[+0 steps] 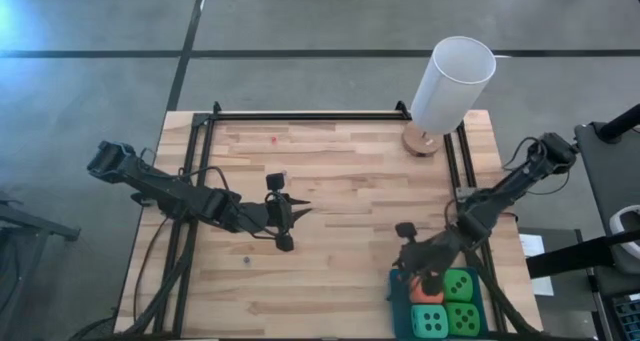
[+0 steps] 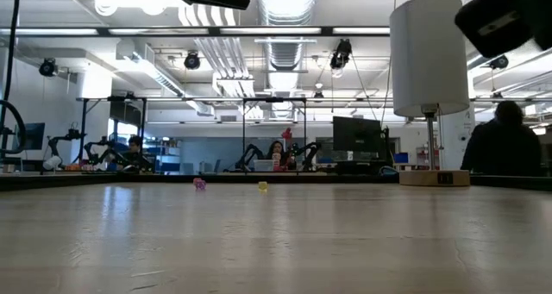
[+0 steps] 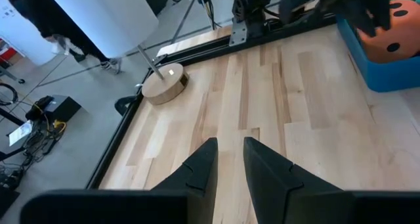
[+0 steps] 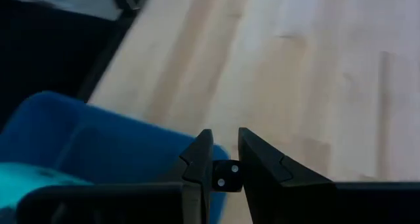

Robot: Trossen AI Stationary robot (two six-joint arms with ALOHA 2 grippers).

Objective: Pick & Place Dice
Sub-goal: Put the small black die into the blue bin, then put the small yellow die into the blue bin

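**Small die going into the blue bin**

The right gripper (image 1: 428, 278) hovers over the blue bin (image 1: 398, 299) at the surface's near right corner, pinching what looks like a small black die; the orange-red die (image 1: 422, 289), the turquoise die (image 1: 430, 321) and two green dice (image 1: 459, 285) already lie inside. Next, likely a release straight down. The left gripper (image 1: 283, 229) waits mid-surface, fingers slightly spread, empty. Farther back stands a white cylinder (image 1: 452, 83) on the wooden surface (image 1: 340, 171); beyond, a lab with seated people.

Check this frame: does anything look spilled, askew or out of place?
Nothing spilled or askew. The four large dice are at the blue tray, with the right tool over it. The only strays are a tiny pink bit and a yellow bit far across the table, and a small greyish bit nearer, at the front left.
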